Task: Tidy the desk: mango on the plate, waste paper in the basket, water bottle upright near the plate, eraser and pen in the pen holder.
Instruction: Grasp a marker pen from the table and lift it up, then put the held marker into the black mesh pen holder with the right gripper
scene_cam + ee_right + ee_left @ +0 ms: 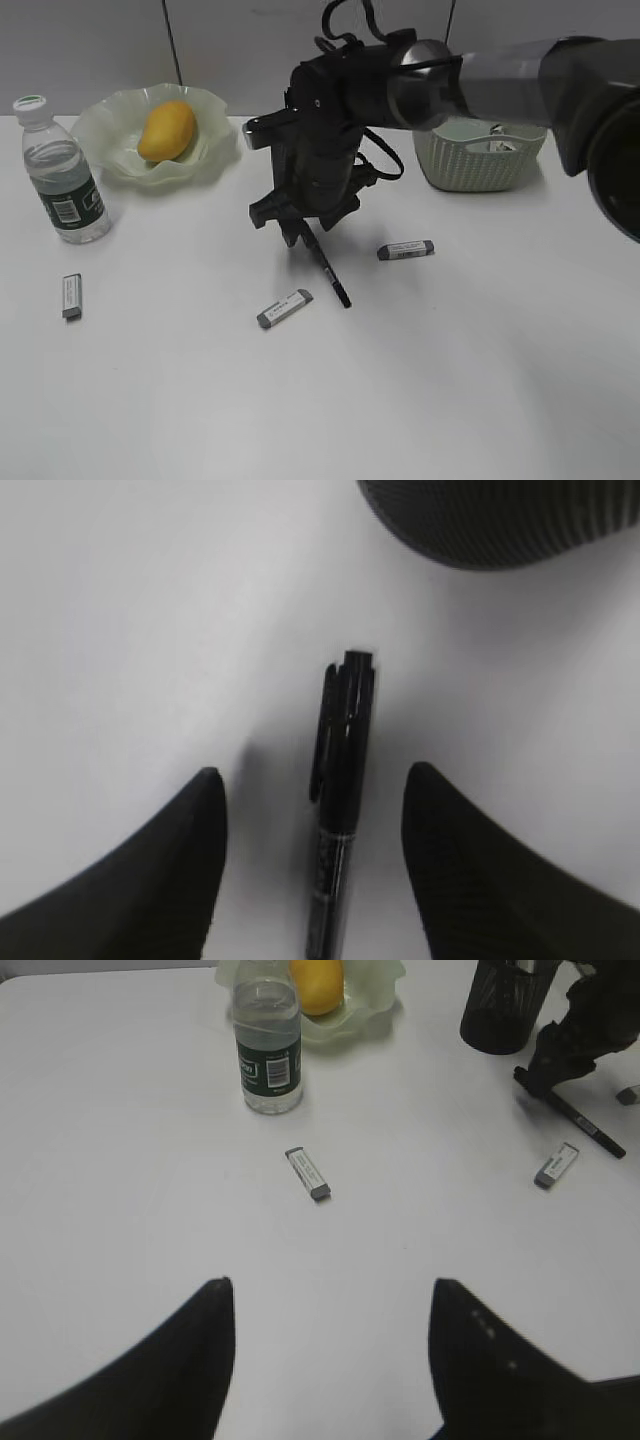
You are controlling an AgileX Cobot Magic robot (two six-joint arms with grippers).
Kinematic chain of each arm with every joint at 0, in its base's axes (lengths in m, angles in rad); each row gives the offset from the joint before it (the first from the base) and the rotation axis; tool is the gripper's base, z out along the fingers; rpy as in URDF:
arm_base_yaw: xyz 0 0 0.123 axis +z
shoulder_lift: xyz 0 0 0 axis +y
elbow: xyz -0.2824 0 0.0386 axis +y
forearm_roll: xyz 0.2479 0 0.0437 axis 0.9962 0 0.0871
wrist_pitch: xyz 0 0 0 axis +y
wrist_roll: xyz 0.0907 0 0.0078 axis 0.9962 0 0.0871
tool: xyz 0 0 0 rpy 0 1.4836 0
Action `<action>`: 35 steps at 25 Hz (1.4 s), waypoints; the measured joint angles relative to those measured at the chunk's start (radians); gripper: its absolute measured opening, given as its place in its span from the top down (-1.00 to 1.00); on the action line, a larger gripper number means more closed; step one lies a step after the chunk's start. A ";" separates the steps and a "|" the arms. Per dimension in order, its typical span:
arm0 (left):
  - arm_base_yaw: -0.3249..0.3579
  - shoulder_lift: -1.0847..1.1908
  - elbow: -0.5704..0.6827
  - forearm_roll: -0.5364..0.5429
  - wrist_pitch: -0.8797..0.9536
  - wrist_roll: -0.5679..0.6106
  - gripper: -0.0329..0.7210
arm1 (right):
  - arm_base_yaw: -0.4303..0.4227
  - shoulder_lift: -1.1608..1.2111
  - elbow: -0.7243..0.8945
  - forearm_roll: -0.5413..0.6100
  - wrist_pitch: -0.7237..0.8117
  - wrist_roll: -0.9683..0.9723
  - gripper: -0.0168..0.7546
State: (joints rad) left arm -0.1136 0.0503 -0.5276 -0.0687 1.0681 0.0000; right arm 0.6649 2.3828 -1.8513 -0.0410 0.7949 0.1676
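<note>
On the white surface (480,380), I take the black mesh pen holder (505,1005) as landmark: the basket (478,155) sits to its right, the plate (155,135) holding the mango (166,130) and the upright water bottle (62,172) to its left. Just in front of it lies the pen (340,810), between the jaws of my right gripper (312,855), which stand apart, not yet touching it; my left gripper (330,1345) hangs open and empty. I judge the pen light, stiff and slippery, best pinched mid-barrel; three erasers wait, the nearest (285,309) with unreadable label print.

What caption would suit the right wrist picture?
Open right gripper straddling a black capped pen lying on the white desk, black mesh pen holder beyond.
</note>
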 joint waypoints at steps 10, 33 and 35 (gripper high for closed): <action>0.000 0.000 0.000 0.000 0.000 0.000 -0.32 | -0.012 0.043 -0.023 -0.026 -0.017 0.001 -0.07; 0.000 0.000 0.000 0.001 0.000 0.000 -0.32 | -0.014 0.019 -0.116 0.001 0.034 -0.058 0.60; 0.000 0.000 0.000 0.001 0.000 0.000 -0.32 | -0.014 -0.032 -0.119 0.009 0.017 -0.072 0.60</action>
State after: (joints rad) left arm -0.1136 0.0503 -0.5276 -0.0680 1.0681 0.0000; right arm 0.6508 2.3507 -1.9700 -0.0322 0.8114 0.0958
